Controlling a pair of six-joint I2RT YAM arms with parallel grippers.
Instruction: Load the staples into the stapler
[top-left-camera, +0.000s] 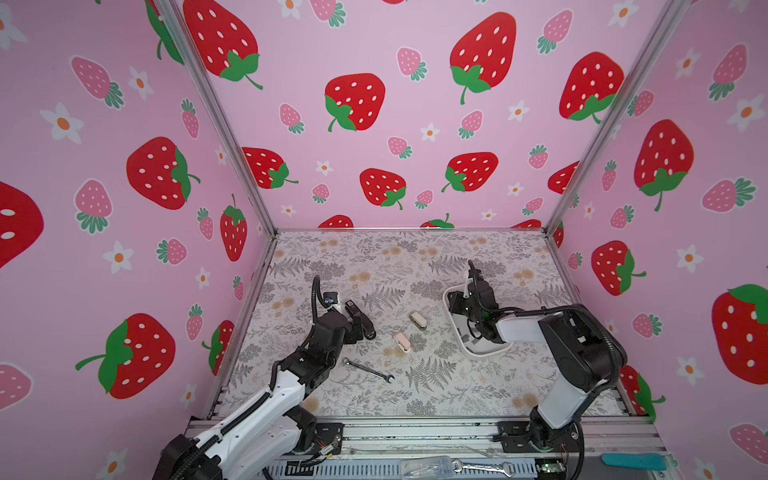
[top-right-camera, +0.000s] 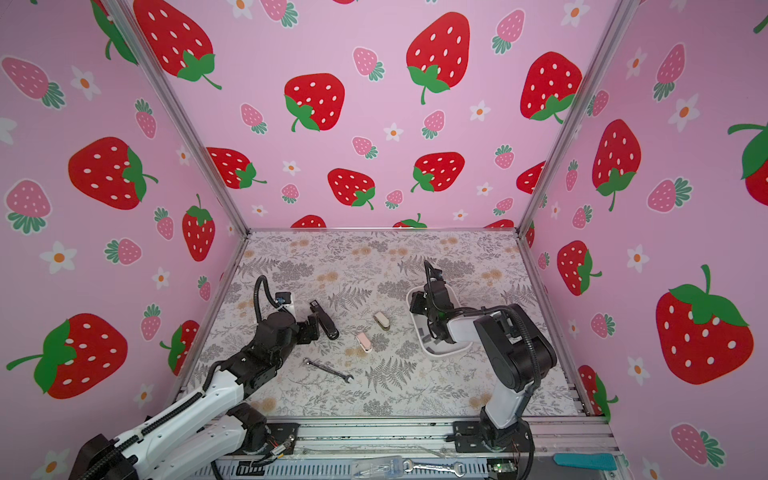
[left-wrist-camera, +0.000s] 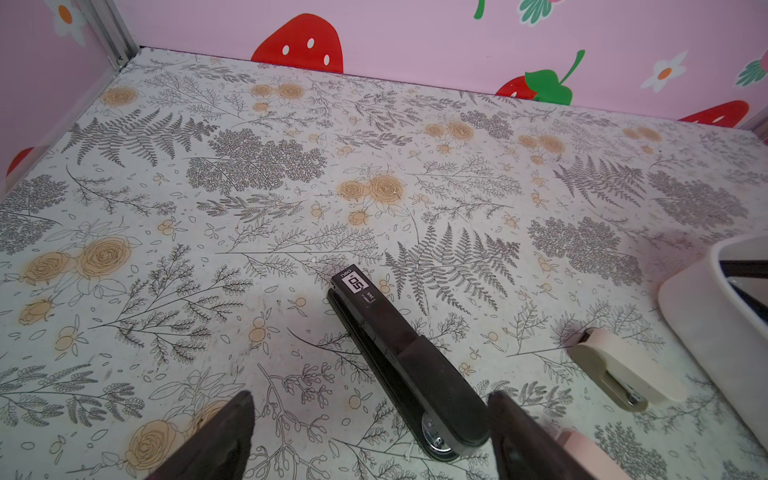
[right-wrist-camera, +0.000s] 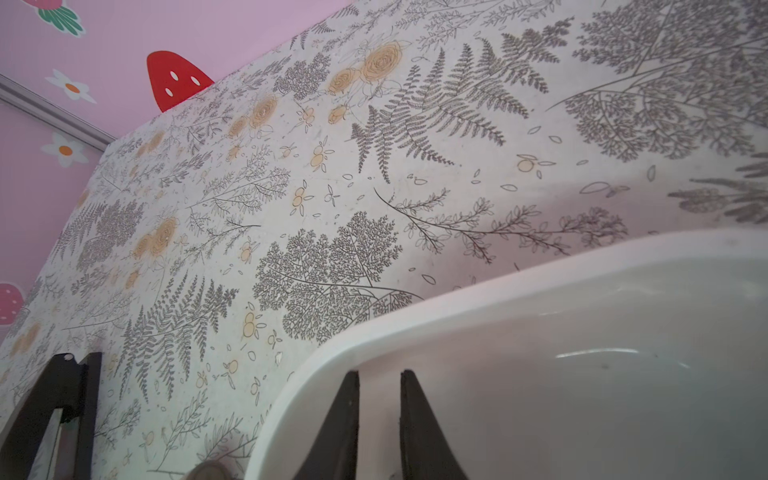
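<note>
Left wrist view: your left gripper (left-wrist-camera: 370, 399) is straddling the stapler (left-wrist-camera: 399, 357) on the table (left-wrist-camera: 166, 208), jaws released; centre it before closing. Your right gripper (right-wrist-camera: 379, 374) is hovering clenched in the tray (right-wrist-camera: 457, 299) with the staples (top-left-camera: 471, 337).

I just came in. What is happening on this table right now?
Two robot arms are getting ready to load a stapler. The left end effector hovers open around the front end of the black stapler, which lies closed on the table. The right end effector is inside the white tray, where grey staples lie. Its jaws are almost shut and nothing shows between them.
</note>
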